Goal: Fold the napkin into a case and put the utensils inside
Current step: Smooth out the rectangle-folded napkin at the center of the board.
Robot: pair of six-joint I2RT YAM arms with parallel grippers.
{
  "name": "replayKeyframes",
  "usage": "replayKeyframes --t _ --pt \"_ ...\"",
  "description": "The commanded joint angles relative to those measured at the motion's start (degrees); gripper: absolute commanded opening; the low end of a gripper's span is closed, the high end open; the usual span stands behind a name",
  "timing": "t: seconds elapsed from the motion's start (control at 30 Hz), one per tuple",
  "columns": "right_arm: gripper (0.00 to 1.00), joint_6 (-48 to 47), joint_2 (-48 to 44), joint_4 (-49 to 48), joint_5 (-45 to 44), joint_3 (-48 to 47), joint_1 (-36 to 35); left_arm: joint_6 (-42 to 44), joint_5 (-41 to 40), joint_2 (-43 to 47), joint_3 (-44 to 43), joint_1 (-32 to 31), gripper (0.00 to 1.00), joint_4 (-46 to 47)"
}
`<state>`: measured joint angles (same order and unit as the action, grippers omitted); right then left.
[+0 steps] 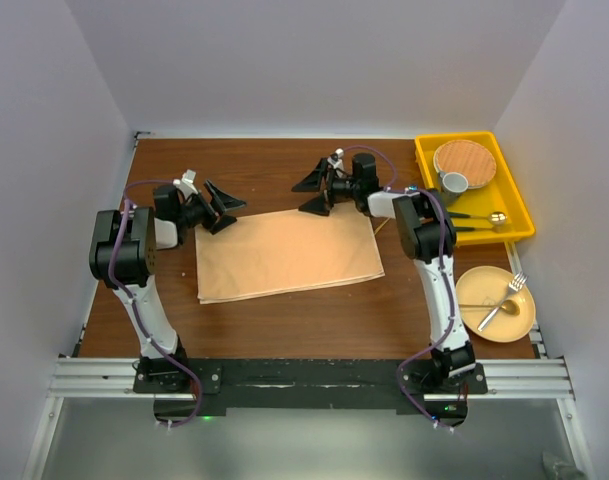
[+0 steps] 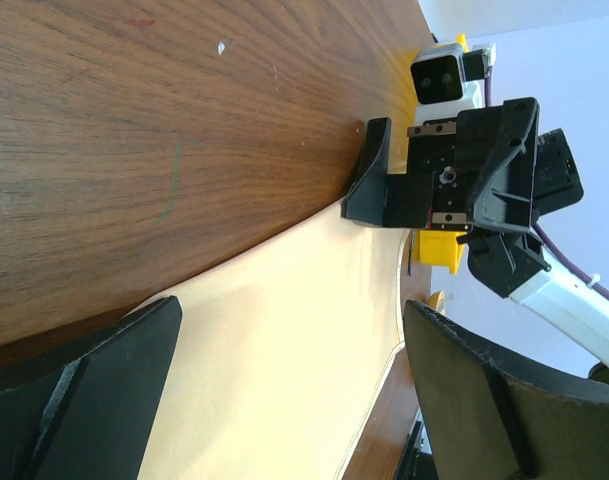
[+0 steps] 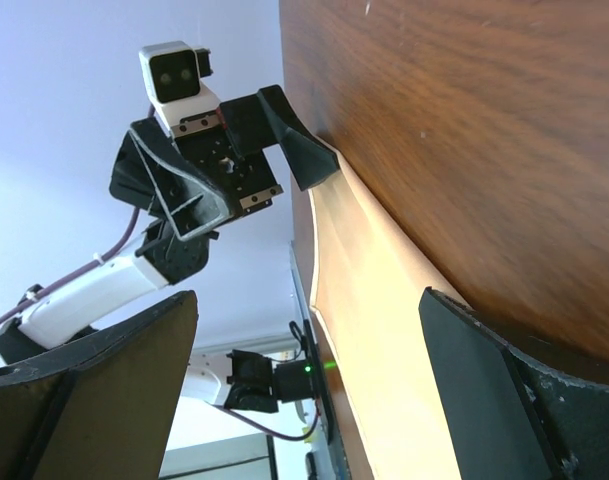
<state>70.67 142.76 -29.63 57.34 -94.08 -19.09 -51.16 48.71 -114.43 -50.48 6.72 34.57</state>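
The peach satin napkin [image 1: 289,255] lies flat on the table as a wide folded rectangle. My left gripper [image 1: 226,208] is open and empty, low at the napkin's far left corner. My right gripper [image 1: 310,193] is open and empty at the far edge, right of the middle. In the left wrist view the napkin [image 2: 284,350] lies between my open fingers [image 2: 84,400]. In the right wrist view the napkin [image 3: 384,330] runs beside one finger [image 3: 524,390]. A silver fork [image 1: 511,290] and a gold spoon [image 1: 496,313] lie on a tan plate [image 1: 524,318]. No case is formed.
A yellow tray [image 1: 519,205] at the back right holds a round wood-toned plate [image 1: 464,160], a cup [image 1: 452,183] and two dark-handled utensils [image 1: 479,217]. White walls close in the table on three sides.
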Motion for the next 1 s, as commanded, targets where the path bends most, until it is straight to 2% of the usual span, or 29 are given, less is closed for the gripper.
replayKeyframes --t 0.0,0.47,0.97 --pt "0.98 -7.12 -0.02 7.65 1.1 0.13 3.62 3.78 -3.62 -1.76 -0.23 0.75 1.0 -4.51" --pt "0.98 -23.73 -1.43 23.73 1.99 0.92 9.07 5.01 -3.71 -2.11 -1.29 0.75 1.0 -6.26" --pt "0.98 -31.65 -0.38 31.56 1.55 -0.31 13.73 5.01 -3.53 -1.94 -1.46 1.36 1.0 -7.23"
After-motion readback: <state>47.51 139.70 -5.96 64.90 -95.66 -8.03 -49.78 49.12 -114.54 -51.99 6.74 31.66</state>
